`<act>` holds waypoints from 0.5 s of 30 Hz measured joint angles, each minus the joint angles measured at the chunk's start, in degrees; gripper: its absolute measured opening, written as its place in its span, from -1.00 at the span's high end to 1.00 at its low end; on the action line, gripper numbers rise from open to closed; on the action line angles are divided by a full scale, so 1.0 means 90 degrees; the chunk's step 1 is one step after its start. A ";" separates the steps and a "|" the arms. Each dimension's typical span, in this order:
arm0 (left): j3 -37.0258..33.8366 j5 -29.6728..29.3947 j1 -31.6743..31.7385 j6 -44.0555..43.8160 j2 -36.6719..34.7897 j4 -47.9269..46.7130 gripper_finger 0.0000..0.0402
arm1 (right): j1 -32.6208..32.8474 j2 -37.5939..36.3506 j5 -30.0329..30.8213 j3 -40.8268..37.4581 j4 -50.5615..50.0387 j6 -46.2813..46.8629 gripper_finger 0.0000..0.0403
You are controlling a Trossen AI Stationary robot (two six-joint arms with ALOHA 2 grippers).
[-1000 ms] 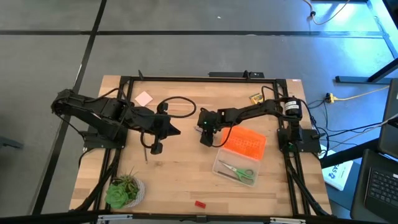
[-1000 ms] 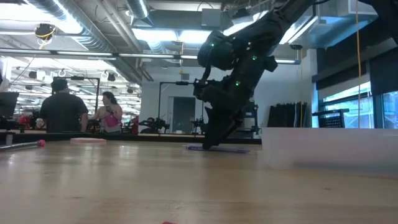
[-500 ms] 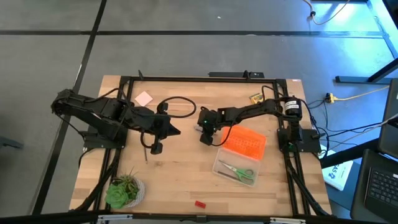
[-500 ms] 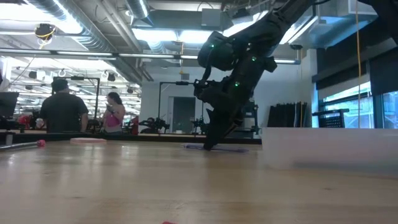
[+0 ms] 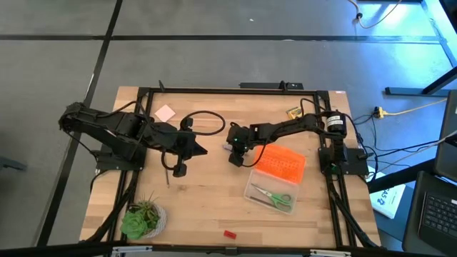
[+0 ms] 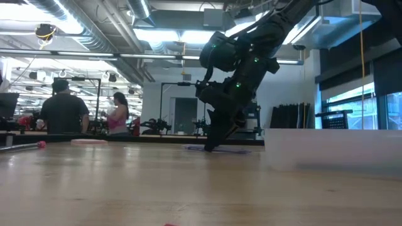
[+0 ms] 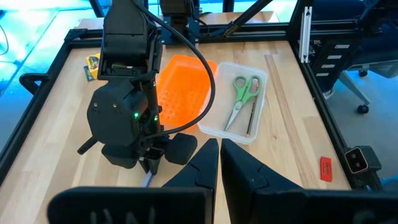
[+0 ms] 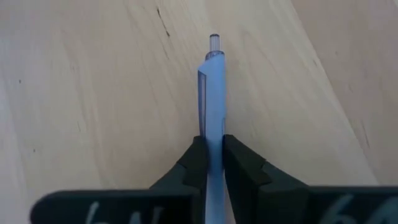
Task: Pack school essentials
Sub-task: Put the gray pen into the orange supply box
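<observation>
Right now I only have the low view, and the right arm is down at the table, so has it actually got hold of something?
Observer: Yes, the right gripper is shut on the purple pen, which lies flat on the wood.
Operator: Is anything in the box yet?
Observer: The clear box holds the green scissors and a dark pencil.
Operator: And the left arm?
Observer: The left gripper is shut and empty, waiting at mid-table.

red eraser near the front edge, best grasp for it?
Red eraser lies flat and alone on bare wood, nothing crowding it. Probably best from straight above, jaws across its short sides, since it is a low oblong block. Right gripper is busy, jaws shut on the purple pen.
</observation>
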 joint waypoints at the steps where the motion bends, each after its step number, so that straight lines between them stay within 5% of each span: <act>1: 0.0000 0.0000 0.0000 -0.0001 0.0000 -0.0002 0.93 | 0.0000 -0.0015 0.0002 -0.0003 0.0000 0.0000 0.79; 15: 0.0002 0.0002 -0.0003 -0.0002 0.0000 -0.0051 0.93 | 0.0029 -0.0979 -0.0004 -0.0022 -0.0310 0.0199 0.78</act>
